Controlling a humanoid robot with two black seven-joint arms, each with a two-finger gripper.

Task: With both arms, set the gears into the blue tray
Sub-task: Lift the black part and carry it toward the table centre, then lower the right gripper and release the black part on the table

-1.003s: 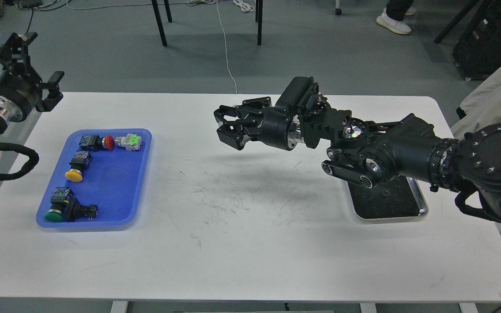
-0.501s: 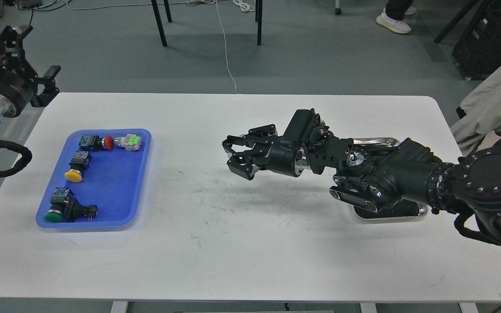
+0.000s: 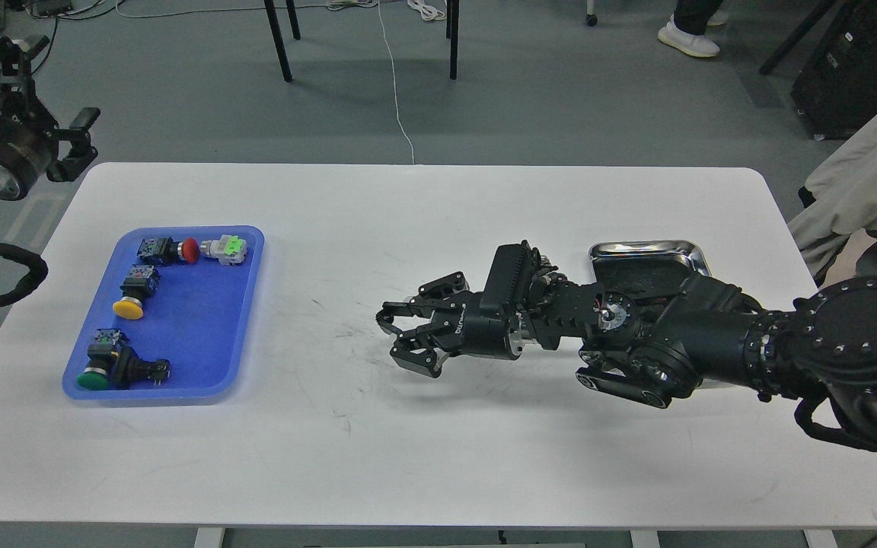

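Over mid-table, right pincer (image 3: 400, 340) closed, fingers apparently empty.

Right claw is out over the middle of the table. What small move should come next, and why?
Probably carry the right claw lower and toward the near edge of the table. It hangs low over bare table, well short of the tray's rim, its fingers closed; whether they hold a gear I cannot tell. The tray holds only switches.

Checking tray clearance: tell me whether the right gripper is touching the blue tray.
Apart. The head view shows bare white table between the right gripper and the blue tray.
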